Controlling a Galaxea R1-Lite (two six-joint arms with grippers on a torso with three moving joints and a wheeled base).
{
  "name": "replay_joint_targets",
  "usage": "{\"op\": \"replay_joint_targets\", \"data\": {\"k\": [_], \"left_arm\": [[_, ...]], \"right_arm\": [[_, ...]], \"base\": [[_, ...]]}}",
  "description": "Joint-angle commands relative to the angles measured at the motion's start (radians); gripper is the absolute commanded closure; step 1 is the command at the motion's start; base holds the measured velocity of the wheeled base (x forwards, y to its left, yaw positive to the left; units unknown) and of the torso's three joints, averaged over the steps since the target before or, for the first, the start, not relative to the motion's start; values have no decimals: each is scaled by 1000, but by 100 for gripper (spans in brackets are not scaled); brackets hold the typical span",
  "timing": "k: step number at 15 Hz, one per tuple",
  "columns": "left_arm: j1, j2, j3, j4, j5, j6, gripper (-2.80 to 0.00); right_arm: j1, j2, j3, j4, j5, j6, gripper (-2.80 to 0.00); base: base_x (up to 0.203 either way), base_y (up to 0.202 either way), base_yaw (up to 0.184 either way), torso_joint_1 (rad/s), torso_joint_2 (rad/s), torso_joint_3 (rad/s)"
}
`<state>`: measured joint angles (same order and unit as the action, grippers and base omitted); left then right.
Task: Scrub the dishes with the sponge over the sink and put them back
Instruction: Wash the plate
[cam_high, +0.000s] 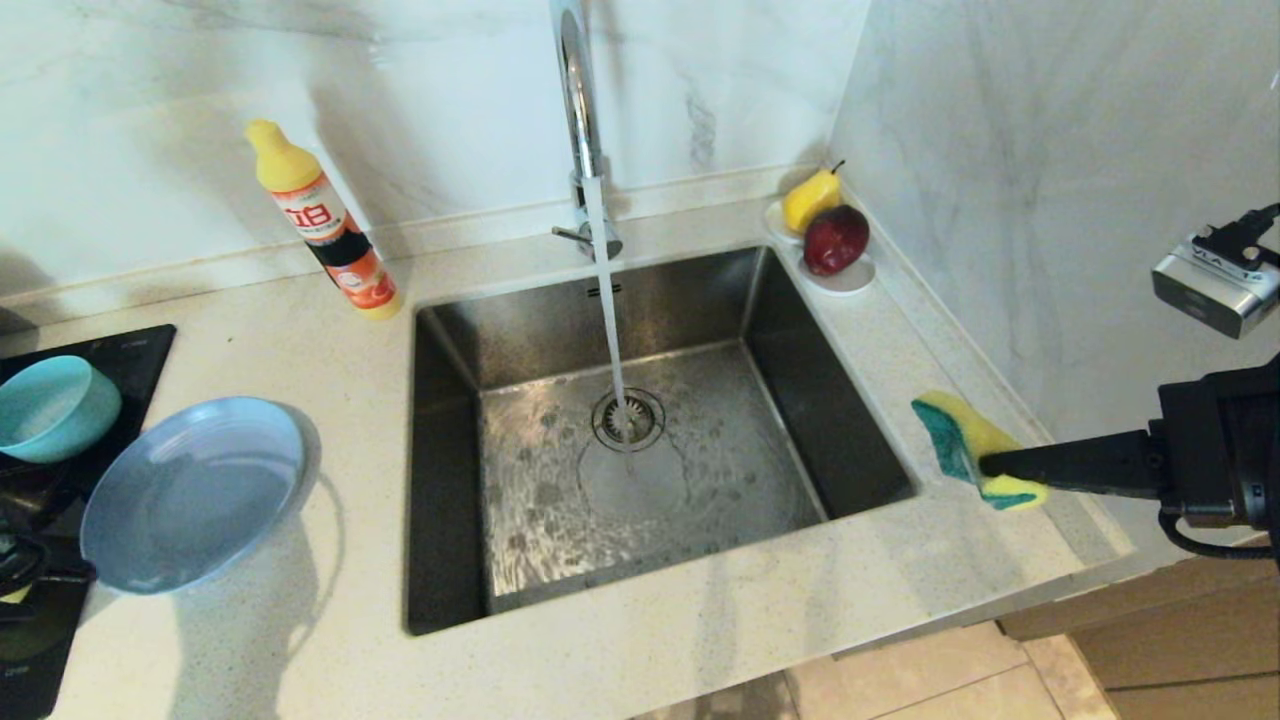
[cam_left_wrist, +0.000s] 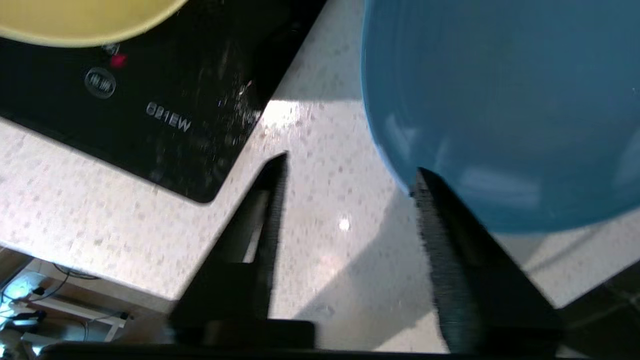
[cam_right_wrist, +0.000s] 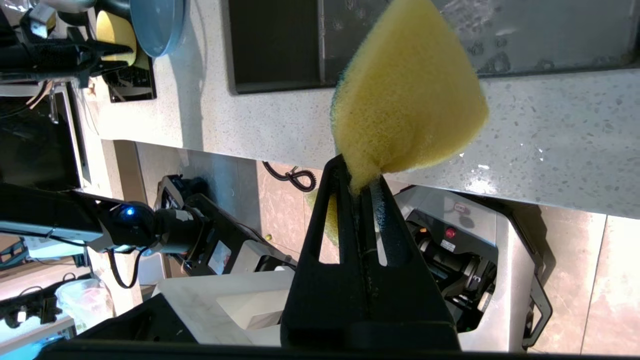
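Note:
The grey-blue plate (cam_high: 190, 490) lies on the counter left of the sink (cam_high: 445, 450), its left edge by the black cooktop. My left gripper (cam_left_wrist: 350, 166) is open just beside the plate (cam_left_wrist: 500, 100), one finger against its rim and only counter between the fingers. The teal bowl (cam_high: 55, 405) sits on the cooktop, and the yellow-green bowl (cam_left_wrist: 85, 20) shows at the edge of the left wrist view. My right gripper (cam_high: 985, 465) is shut on the yellow and green sponge (cam_high: 970, 445), holding it above the counter right of the sink; the foam (cam_right_wrist: 410, 90) bulges out beyond the fingertips.
Water runs from the chrome faucet (cam_high: 580, 110) onto the drain strainer (cam_high: 628, 418). A dish soap bottle (cam_high: 325, 225) stands behind the sink on the left. A white dish with a pear and a red apple (cam_high: 835, 240) sits in the back right corner by the wall.

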<state>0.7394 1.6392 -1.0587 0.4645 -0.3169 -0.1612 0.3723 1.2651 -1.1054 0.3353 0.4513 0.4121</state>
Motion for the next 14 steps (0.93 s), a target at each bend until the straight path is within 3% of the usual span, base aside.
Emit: {"op": "replay_joint_targets", "data": {"k": [1, 10, 14], "left_arm": [[1, 54, 1, -16, -2, -5, -280], [0, 96, -1, -53, -13, -8, -280], [-47, 97, 12, -135, -21, -58, -280]], "right_arm": [[-3, -5, 11, 1, 3, 2, 0], [-3, 7, 22, -10, 4, 1, 0], [-3, 2, 22, -10, 4, 1, 0]], "base": [[0, 0, 0, 0, 0, 0], [0, 0, 0, 0, 0, 0], [0, 0, 0, 0, 0, 0]]}}
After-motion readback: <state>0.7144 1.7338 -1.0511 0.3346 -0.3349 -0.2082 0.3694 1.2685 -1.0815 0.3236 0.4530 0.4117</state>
